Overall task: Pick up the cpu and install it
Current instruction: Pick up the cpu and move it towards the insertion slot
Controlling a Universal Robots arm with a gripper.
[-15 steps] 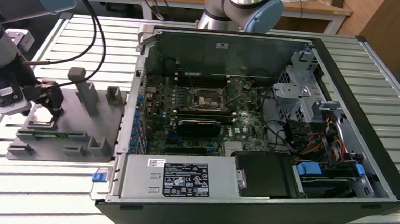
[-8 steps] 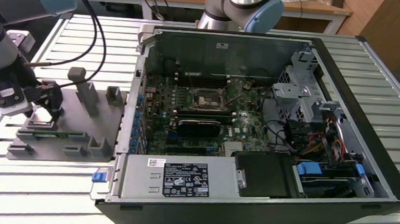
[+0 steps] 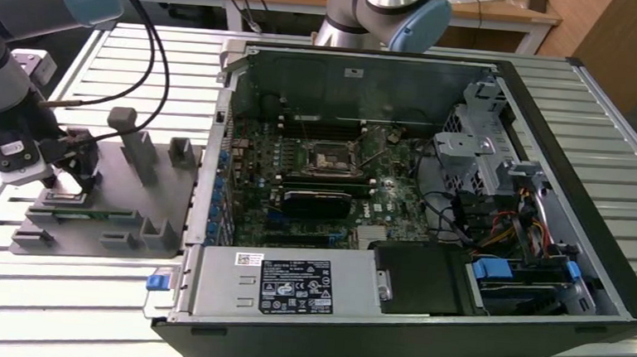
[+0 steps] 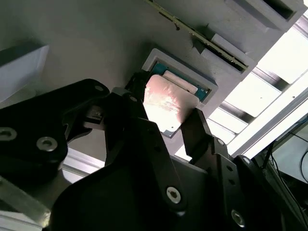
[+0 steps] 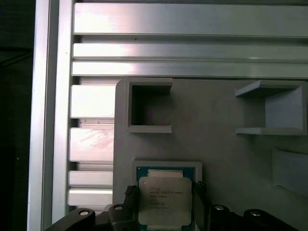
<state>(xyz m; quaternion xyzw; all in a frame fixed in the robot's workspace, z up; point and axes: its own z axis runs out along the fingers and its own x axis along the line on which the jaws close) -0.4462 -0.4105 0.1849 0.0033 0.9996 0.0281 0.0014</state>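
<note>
Silvery cpu (image 5: 165,199) clamped by its edges between gripper (image 4: 167,105) fingers, still in its nest in grey fixture plate (image 5: 216,144); side grip spares the top face.

Slatted alu table (image 3: 137,59) carries 2 things flat on its slats: grey holder plate (image 3: 113,192) w/ posts & pockets at exterior view's left, open PC case (image 3: 358,81) just beside it, right.
</note>
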